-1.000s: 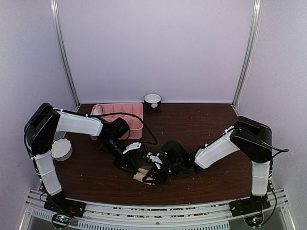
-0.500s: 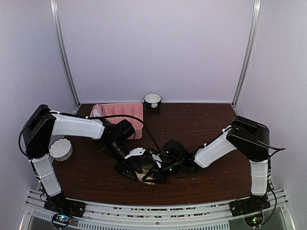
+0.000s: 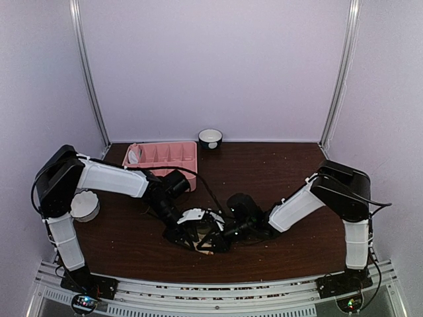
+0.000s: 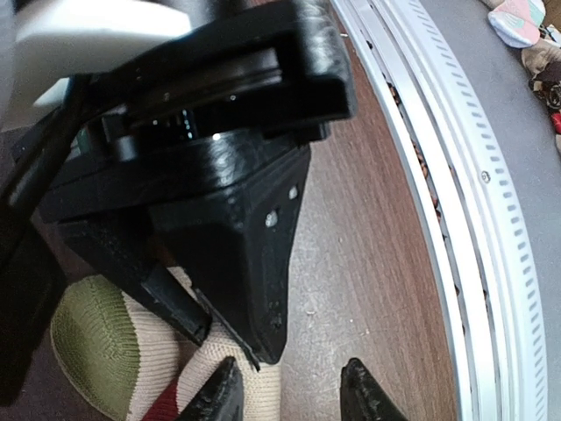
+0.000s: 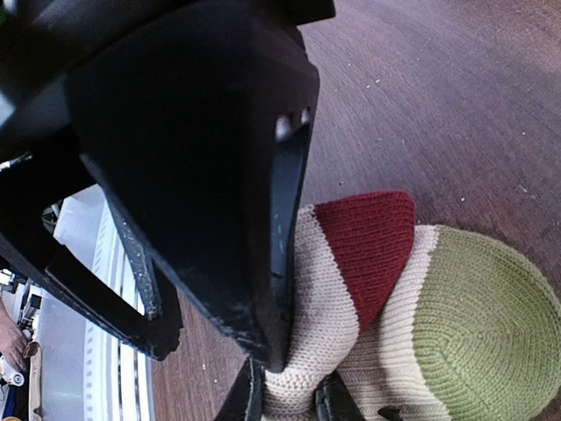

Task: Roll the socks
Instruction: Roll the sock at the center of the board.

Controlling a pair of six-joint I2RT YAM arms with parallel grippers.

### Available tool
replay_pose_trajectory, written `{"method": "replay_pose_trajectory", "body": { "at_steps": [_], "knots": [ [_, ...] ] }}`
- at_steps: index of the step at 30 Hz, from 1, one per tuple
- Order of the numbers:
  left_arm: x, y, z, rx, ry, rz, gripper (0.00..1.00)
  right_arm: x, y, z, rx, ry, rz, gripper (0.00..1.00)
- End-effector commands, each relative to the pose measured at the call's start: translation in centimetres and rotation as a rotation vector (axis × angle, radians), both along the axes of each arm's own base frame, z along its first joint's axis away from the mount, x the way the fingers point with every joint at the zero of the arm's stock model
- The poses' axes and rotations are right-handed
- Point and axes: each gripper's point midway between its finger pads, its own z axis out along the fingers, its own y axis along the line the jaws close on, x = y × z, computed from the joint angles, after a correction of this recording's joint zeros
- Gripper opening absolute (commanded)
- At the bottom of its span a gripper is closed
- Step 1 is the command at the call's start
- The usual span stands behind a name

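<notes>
One of the socks (image 5: 368, 289), cream knit with a maroon stripe and a green toe, lies crumpled on the dark wooden table near its front edge (image 3: 206, 248). My right gripper (image 5: 289, 402) is shut on a cream fold of it. My left gripper (image 4: 291, 395) is open right beside it; one fingertip (image 4: 217, 396) rests on the edge of the sock (image 4: 105, 351), and bare table shows between its jaws. The two grippers nearly touch, and each blocks much of the other's wrist view. A pink and teal piece of fabric (image 4: 519, 17) lies beyond the front rail.
A pink divided tray (image 3: 165, 158) stands at the back left, with a small dark bowl (image 3: 210, 137) just to the right of it by the wall. A white round dish (image 3: 84, 206) sits by the left arm. The metal rail (image 4: 456, 219) runs close along the front edge.
My left arm has reached right and forward, bringing its gripper down close against the right gripper at the sock. The right gripper has kept its hold and barely moved.
</notes>
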Motion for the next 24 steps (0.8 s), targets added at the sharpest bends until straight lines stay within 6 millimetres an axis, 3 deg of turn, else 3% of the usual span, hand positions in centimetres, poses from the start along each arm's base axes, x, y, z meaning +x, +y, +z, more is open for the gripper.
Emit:
{"method": "replay_pose_trajectory", "body": {
  "at_steps": [1, 6, 11, 19, 24],
  "knots": [
    [2.5, 0.8, -3.2, 0.103, -0.100, 0.038, 0.42, -5.6, -12.1, -13.6, -0.575, 0.251, -0.060, 0.08],
    [3.0, 0.7, -3.9, 0.145, -0.121, 0.042, 0.40, -5.8, -12.4, -13.3, -0.570, 0.243, -0.045, 0.08],
    [3.6, 0.4, -6.0, 0.224, -0.133, 0.064, 0.33, -6.1, -12.8, -12.5, -0.551, 0.231, -0.028, 0.10],
    [3.9, 0.2, -6.2, 0.208, -0.172, 0.070, 0.37, -6.3, -12.4, -12.1, -0.516, 0.259, -0.044, 0.09],
    [4.1, 0.3, -8.1, 0.257, -0.184, 0.066, 0.37, -6.0, -10.9, -10.6, -0.394, 0.284, -0.091, 0.28]
  ]
}}
